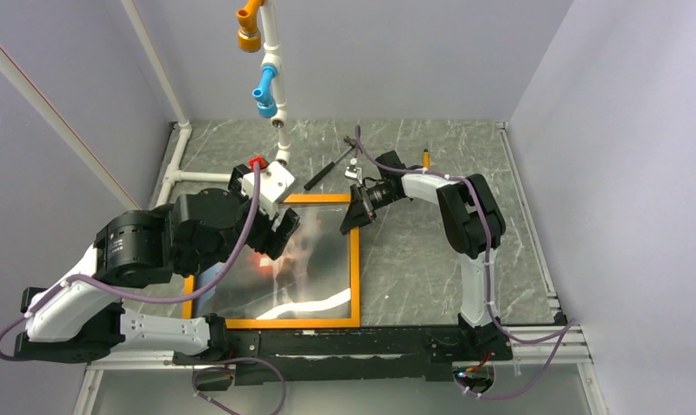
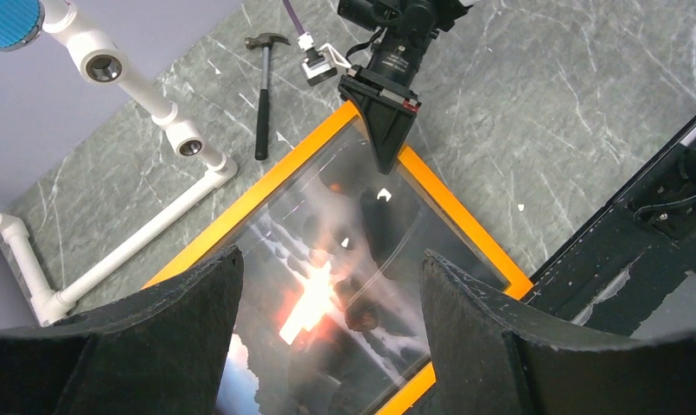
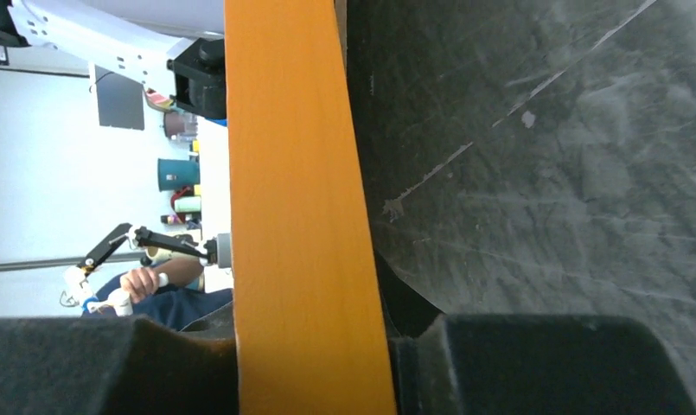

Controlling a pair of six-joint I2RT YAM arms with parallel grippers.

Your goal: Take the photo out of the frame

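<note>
The frame (image 1: 354,268), a thin bright orange border, is held up off the grey marble table at its right side, with the photo (image 1: 309,268) inside it. The photo is dark, with an orange-red glow and whitish streaks under a reflective surface. My right gripper (image 1: 359,210) is shut on the frame's far right corner; in the right wrist view the orange bar (image 3: 292,216) runs between the two black pads (image 3: 543,363). My left gripper (image 2: 331,255) hovers open over the photo (image 2: 327,294), its fingers apart with nothing between them. From the left wrist view the right gripper (image 2: 387,147) points down onto the frame's corner (image 2: 266,186).
A hammer (image 1: 327,170) lies on the table behind the frame. A white pipe structure (image 1: 181,164) runs along the left, with blue and orange fittings (image 1: 264,91) on its upright. A small yellow-handled tool (image 1: 426,158) lies at the back right. A black rail (image 1: 344,341) borders the near edge.
</note>
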